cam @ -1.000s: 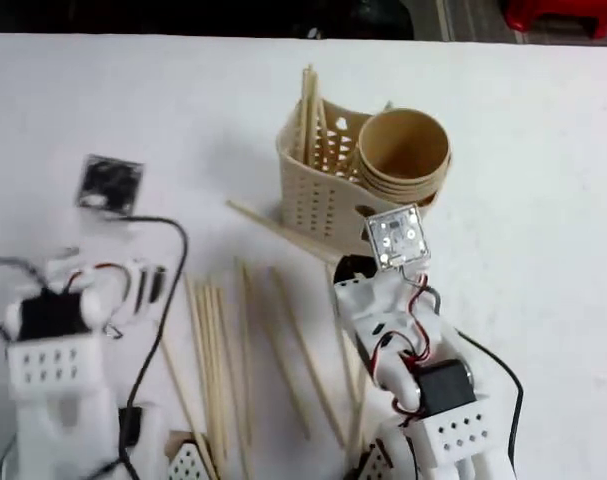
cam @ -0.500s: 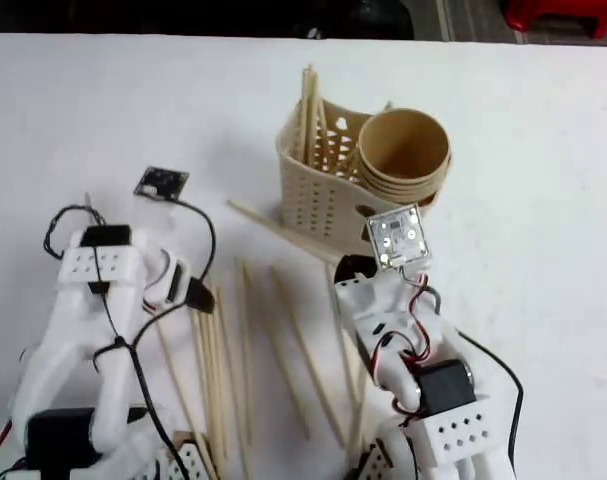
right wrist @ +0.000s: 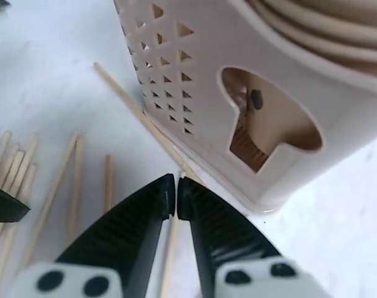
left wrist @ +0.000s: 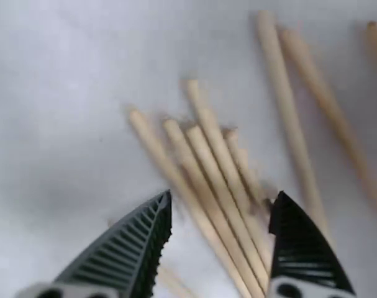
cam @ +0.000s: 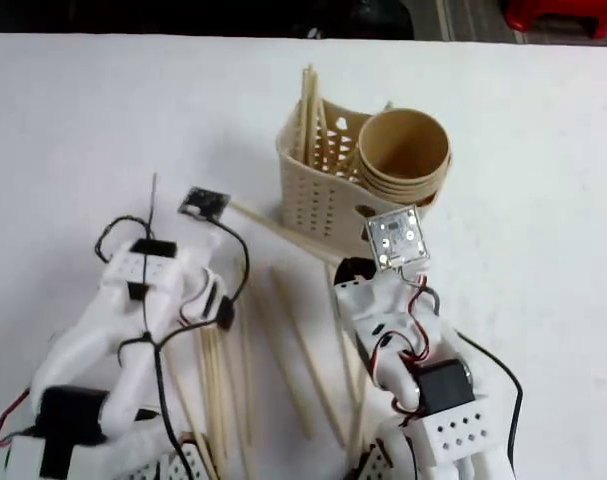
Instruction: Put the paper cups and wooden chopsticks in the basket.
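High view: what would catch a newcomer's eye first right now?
The cream lattice plastic basket at centre holds stacked tan paper cups and upright sticks. In front of it, loose wooden chopsticks lie scattered on the white table, the open left gripper poised over one bundle.

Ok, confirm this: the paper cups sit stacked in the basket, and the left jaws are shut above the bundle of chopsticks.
Not quite. The left jaws are open, not shut, above the bundle of chopsticks, as the left wrist view shows. The paper cups do sit stacked in the basket.
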Controlling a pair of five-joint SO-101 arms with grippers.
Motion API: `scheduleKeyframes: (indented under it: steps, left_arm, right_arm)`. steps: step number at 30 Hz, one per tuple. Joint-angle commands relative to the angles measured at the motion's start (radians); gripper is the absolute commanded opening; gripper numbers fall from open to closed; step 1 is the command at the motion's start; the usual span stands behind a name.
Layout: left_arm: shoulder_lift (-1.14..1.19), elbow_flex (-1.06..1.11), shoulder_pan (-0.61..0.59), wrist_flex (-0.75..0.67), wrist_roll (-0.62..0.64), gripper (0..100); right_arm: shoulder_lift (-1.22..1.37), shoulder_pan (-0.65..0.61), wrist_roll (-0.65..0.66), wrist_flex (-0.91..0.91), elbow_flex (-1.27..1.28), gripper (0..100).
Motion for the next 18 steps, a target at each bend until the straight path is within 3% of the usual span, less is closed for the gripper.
scheduleKeyframes:
  steps: [1, 18]
  left_arm:
    - [0.067, -0.058, 0.016, -0.008, 0.02, 22]
    - [0.156, -0.18, 0.015, -0.002, 0.018, 8]
  right_arm:
    - [-0.015, 0.01, 0.002, 0.001, -0.008, 1.8]
    - [-0.015, 0.01, 0.003, 0.001, -0.008, 1.8]
